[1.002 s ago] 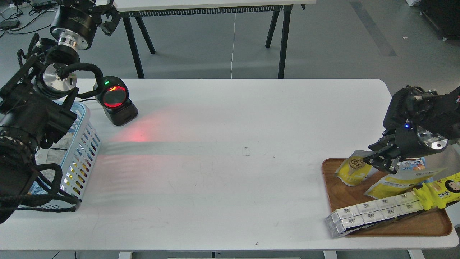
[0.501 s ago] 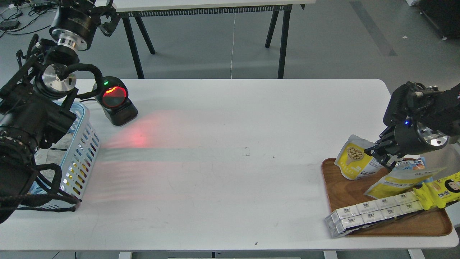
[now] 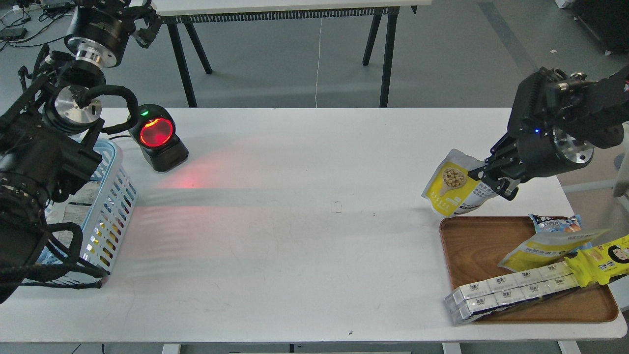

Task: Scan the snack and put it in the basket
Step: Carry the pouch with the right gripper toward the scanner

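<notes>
The snack, a small yellow and silvery-white pouch with a round picture of beige nuggets, hangs tilted in the air just beyond the far left corner of the wooden tray. My right gripper is shut on its right edge. The light blue slotted basket stands at the table's left edge, partly hidden by my left arm. My left gripper is raised at the top left, beyond the table; it is dark and I cannot make out its fingers.
A black barcode scanner with a glowing red window stands right of the basket and casts red light on the table. The tray holds a flat yellow pouch, a long yellow packet with a cartoon face, a blue packet and a white multipack.
My right gripper has lifted the snack off the tray and carried it up and to the left. My left arm has barely moved.
</notes>
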{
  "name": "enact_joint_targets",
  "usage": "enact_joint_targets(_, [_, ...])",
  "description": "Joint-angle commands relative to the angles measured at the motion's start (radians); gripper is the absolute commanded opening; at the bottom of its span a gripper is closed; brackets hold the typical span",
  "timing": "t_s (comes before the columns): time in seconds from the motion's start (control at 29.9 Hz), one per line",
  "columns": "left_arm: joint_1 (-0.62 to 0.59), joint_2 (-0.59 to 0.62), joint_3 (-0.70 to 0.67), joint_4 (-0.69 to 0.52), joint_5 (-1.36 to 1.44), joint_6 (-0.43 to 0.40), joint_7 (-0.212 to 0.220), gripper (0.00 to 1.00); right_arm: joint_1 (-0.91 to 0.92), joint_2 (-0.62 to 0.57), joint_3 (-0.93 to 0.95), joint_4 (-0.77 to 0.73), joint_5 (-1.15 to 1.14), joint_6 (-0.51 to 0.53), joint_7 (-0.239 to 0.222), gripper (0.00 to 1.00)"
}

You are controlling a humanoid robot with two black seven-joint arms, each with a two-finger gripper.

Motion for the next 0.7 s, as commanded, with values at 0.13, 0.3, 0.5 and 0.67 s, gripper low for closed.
enact_joint_targets(0.13, [-0.001,-0.002,0.005,0.0,0.0,0.0,0.002,1.0,0.003,0.128,0.069,-0.007,0.119,-0.023,-0.037,0.0])
enact_joint_targets(0.3, [-0.001,-0.003,0.005,0.0,0.0,0.0,0.0,1.0,0.002,0.255,0.088,-0.052,0.216,-0.083,-0.054,0.0])
enact_joint_targets(0.5, [0.0,0.0,0.005,0.0,0.0,0.0,0.0,1.0,0.005,0.375,0.088,-0.098,0.236,-0.129,-0.055,0.0])
enact_joint_targets(0.67, [0.0,0.0,0.005,0.0,0.0,0.0,0.002,1.0,0.003,0.456,0.097,-0.15,0.231,-0.132,-0.049,0.0])
